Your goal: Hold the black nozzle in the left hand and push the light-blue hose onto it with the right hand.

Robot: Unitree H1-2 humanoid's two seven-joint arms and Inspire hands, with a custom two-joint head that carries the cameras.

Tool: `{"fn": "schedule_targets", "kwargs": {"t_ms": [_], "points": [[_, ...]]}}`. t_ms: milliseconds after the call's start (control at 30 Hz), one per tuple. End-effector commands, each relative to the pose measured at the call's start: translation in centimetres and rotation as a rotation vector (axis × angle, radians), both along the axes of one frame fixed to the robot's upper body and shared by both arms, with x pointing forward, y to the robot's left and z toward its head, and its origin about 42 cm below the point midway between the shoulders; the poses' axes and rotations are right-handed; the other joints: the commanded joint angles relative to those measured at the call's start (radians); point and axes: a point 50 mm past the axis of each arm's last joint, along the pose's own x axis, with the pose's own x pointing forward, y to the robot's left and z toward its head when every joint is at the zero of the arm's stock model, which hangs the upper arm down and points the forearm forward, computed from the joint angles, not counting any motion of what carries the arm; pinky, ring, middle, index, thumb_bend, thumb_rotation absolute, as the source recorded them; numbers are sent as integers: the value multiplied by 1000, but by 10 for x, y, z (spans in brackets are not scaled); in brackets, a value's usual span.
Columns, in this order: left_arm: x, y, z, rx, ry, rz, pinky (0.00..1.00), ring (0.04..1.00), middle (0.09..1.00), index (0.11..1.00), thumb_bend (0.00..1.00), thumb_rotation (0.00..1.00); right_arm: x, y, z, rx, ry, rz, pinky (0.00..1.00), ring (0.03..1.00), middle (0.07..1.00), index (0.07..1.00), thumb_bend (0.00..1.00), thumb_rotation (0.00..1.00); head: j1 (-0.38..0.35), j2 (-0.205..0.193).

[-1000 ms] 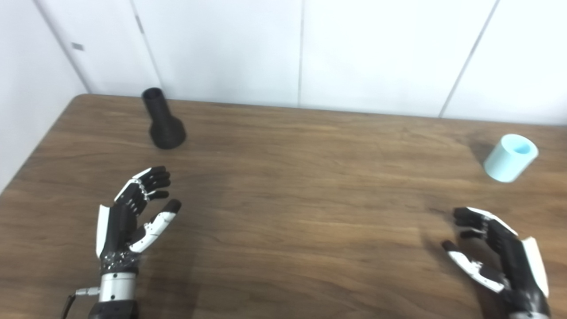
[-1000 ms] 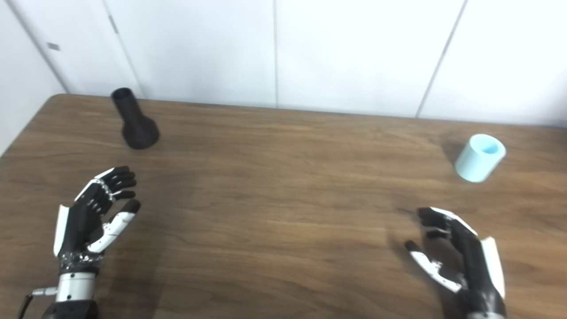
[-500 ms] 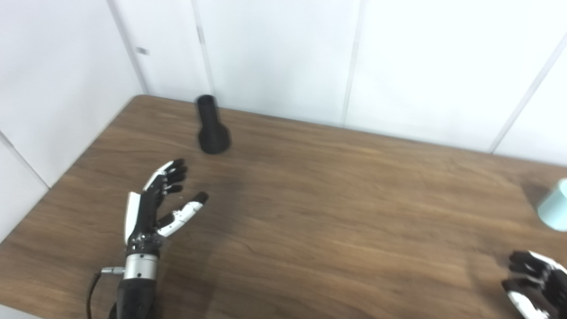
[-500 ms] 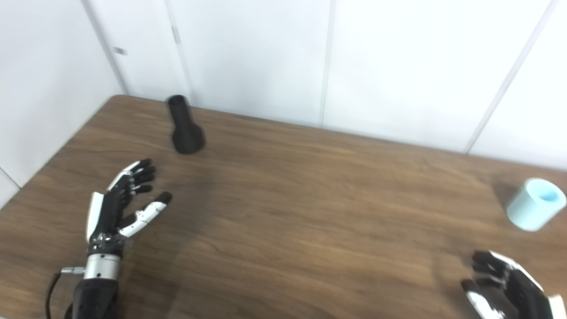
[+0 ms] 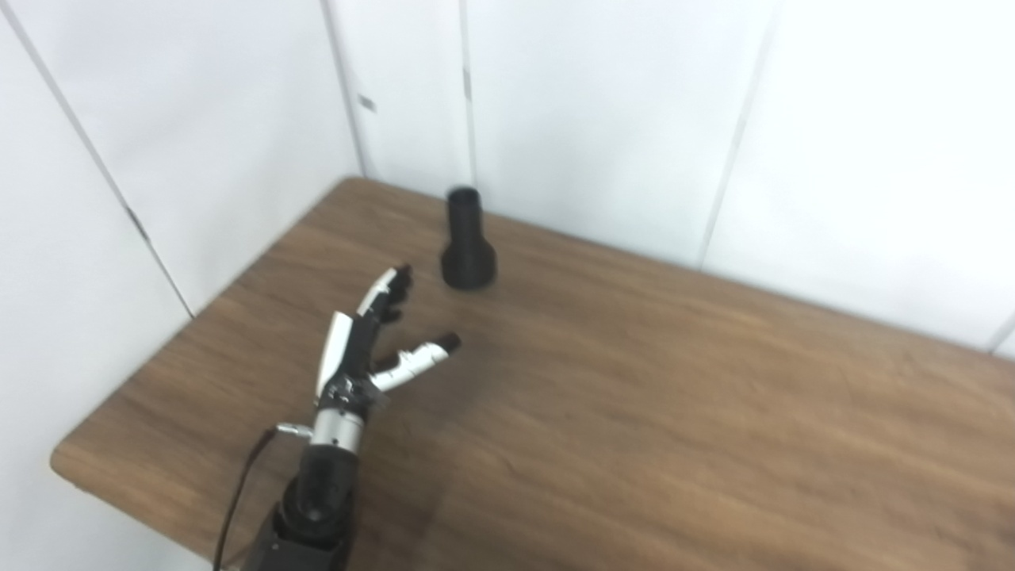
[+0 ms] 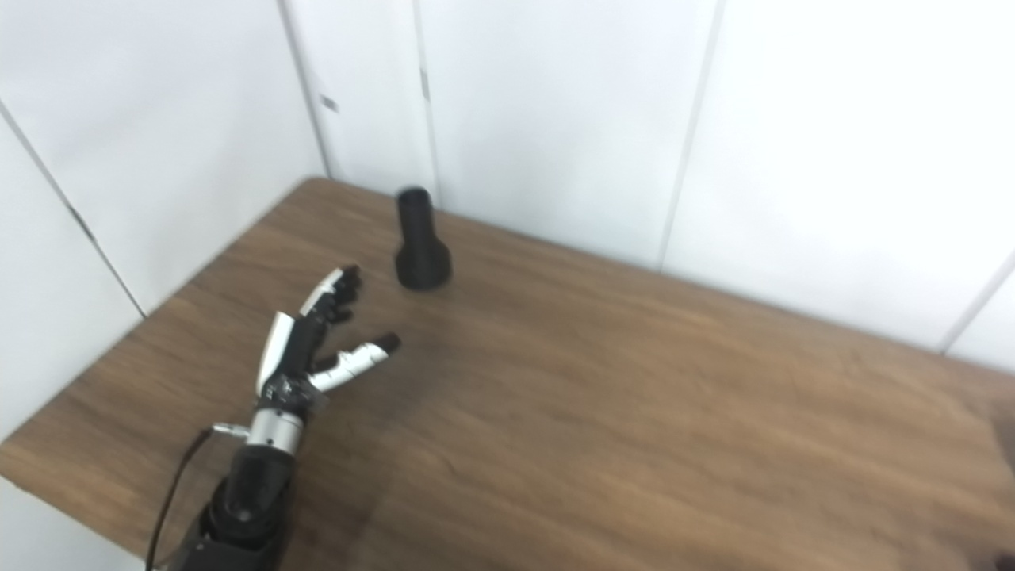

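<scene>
Near nozzle (image 5: 468, 247), left hand (image 5: 373, 341) spread, empty.

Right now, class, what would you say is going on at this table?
The robot's left hand is open and reaching toward the black nozzle, which stands upright on the wooden table near the far wall. The hand is not touching it yet. The right hand and the light-blue hose are out of view, so nothing has been joined.

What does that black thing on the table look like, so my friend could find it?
Look at the brown wooden table, at its far corner near the white wall. There stands the black nozzle, wide at the bottom, narrow and open on top. It stands just beyond the open left hand.
</scene>
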Motion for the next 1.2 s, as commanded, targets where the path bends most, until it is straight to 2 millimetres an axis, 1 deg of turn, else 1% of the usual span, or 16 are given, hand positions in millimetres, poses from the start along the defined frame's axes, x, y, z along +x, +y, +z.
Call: {"fn": "schedule_targets", "kwargs": {"t_ms": [0,67,133,233,267,333,367,433,500,567,700,767,967,1167], "points": [[8,4,3,19,-11,22,847,887,902,924,1000,468,-4,-6,-9,19,19,-15,533,645,678,643,286,532,0,0],[11,7,3,50,-5,25,861,893,908,928,1000,461,-3,-8,-9,28,20,-14,531,642,677,640,290,502,7,-1],[14,11,3,99,10,28,869,898,908,927,1000,456,-2,-10,-10,26,22,-11,533,639,672,638,310,525,9,0],[17,14,5,158,32,46,845,886,892,918,1000,475,-2,-11,-11,9,24,-10,529,636,670,637,318,569,10,-1],[18,14,6,164,36,52,845,884,888,916,1000,460,-2,-12,-11,8,26,-10,529,635,669,636,314,569,11,-1],[20,18,5,160,46,63,871,885,884,913,1000,444,-2,-12,-11,9,29,-10,528,634,668,635,305,563,12,1],[22,21,4,157,53,70,936,891,885,914,1000,439,-2,-12,-11,9,29,-10,530,635,669,636,301,559,12,1],[25,25,3,150,60,81,971,896,887,915,1000,440,-2,-12,-10,10,28,-9,531,635,668,636,307,565,10,3],[28,27,4,142,56,86,894,893,884,912,1000,415,-2,-11,-10,11,27,-9,528,632,664,633,302,555,8,1],[30,32,4,146,67,100,854,886,883,911,1000,403,-2,-11,-10,3,29,-11,527,629,661,629,291,541,5,0],[35,38,3,175,93,123,829,876,880,908,1000,379,-2,-11,-9,-1,35,-9,531,631,662,629,285,544,5,0],[38,44,2,210,113,141,810,864,872,902,1000,400,-3,-11,-9,2,33,-8,532,628,659,625,292,549,-5,3],[42,58,8,269,198,156,801,854,852,893,1000,371,-4,-8,-9,4,33,-5,543,620,650,617,296,530,-16,2],[46,68,14,330,304,153,773,841,858,882,1000,379,-5,-7,-8,1,31,3,551,622,652,615,277,524,-24,3]]}}
